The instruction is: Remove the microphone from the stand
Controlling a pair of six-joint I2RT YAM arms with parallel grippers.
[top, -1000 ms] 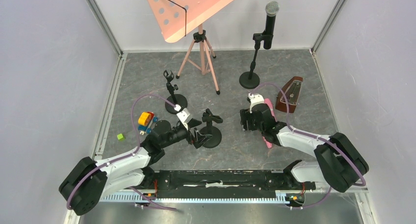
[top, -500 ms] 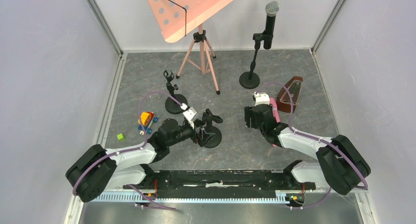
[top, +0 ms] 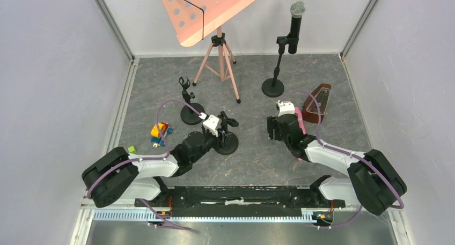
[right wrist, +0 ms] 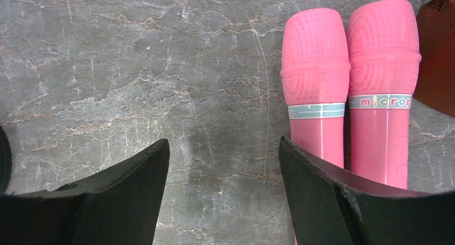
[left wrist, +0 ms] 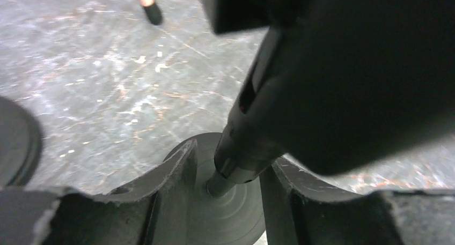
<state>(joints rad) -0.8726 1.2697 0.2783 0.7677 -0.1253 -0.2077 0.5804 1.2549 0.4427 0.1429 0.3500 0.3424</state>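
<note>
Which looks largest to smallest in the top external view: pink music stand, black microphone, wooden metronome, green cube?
1. pink music stand
2. black microphone and wooden metronome, too alike to rank
3. green cube

Grey marbled floor (top: pixel 161 84) w/ plain pale walls (top: pixel 53 68) on 3 sides.

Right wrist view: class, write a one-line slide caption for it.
Open right gripper above a grey marbled floor, two pink toy microphones lying side by side, metronome at the right edge.
</note>
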